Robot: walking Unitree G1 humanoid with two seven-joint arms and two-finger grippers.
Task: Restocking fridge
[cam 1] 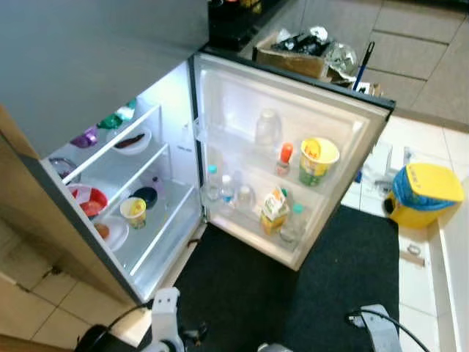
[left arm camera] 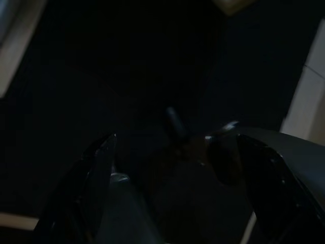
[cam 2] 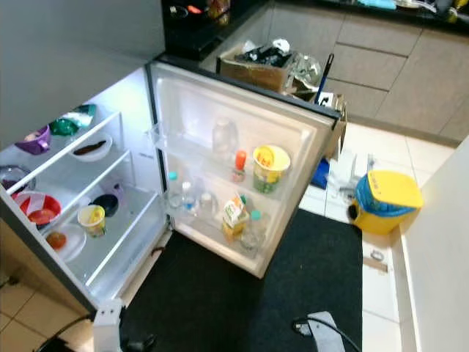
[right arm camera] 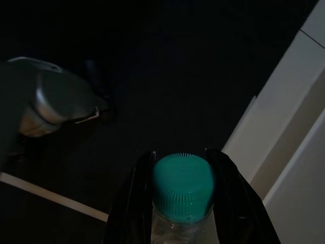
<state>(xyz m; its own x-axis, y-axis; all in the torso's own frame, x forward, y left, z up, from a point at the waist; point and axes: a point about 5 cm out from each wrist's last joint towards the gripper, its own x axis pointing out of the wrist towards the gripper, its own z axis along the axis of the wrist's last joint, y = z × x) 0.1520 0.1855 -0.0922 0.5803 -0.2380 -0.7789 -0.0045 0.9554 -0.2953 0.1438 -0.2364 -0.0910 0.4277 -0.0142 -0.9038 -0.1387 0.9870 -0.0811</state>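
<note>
The fridge stands open, its door [cam 1: 344,121] swung wide to the right. The door racks hold a clear jar [cam 1: 268,128], a red-capped bottle [cam 1: 284,158], a yellow cup [cam 1: 318,160], a juice carton [cam 1: 273,210] and small bottles [cam 1: 220,187]. The inner shelves [cam 1: 139,165] carry bowls and a yellow cup [cam 1: 135,211]. My right gripper [right arm camera: 182,156] is shut on a clear bottle with a teal cap [right arm camera: 183,185], held low over the dark mat. In the dim left wrist view my left gripper [left arm camera: 177,173] is open with nothing between its fingers.
A black mat [cam 1: 293,293] lies in front of the fridge. On the tiles to the right is a yellow bin [cam 1: 423,194] with a blue liner. A cardboard box [cam 1: 293,55] of clutter sits behind the door. A white panel [cam 2: 440,257] borders the right side.
</note>
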